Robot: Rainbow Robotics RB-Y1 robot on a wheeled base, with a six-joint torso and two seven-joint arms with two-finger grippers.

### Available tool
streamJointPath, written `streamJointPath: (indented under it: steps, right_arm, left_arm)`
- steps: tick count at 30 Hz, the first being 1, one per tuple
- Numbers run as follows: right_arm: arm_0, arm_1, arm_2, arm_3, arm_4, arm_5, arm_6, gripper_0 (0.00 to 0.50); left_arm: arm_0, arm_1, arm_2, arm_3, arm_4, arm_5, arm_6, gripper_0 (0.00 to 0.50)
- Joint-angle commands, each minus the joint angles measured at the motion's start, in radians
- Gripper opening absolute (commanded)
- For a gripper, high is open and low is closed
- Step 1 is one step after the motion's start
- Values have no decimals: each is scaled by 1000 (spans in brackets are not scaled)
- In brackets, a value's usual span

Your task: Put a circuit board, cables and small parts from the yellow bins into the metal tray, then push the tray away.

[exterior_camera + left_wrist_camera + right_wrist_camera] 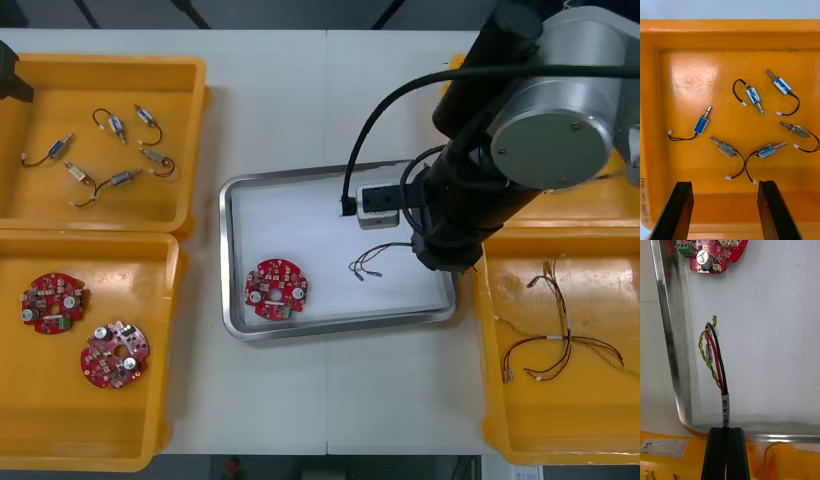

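One red-and-yellow cable [716, 369] is clamped in your right gripper [725, 430] over the metal tray [667, 352], near the circuit board [713, 253]; lay it flat before releasing. Your left gripper [725, 184] hovers, fingers spread, above small metal parts [753, 96].

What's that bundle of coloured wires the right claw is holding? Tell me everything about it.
It is a thin cable of red, black and twisted yellow-green wires, bound by a white printed sleeve. The right claw is shut on that sleeve end. The loose ends curl over the white inside of the metal tray, near its rim, short of the round red circuit board.
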Motion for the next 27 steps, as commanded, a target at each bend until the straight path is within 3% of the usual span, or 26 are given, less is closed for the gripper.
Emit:
streamJointPath:
  steps: [1,7,14,22,27]
  right_arm:
    - [-48,52,49,30,45,-49,15,0]
    - [-47,83,86,44,93,-69,32,0]
    - [-47,83,186,44,154,-160,34,0]
    - [-45,87,287,71,186,-232,34,0]
    - [-44,95,326,88,240,-283,23,0]
  left_arm:
    - [-46,-6,30,57,-53,-44,-256,500]
    - [-46,-41,30,146,-70,-119,-397,500]
    - [-56,-66,29,221,-83,-175,-448,500]
    - [-174,-97,-145,355,-85,-265,-459,500]
    - [-195,-130,-157,424,-86,-307,-466,500]
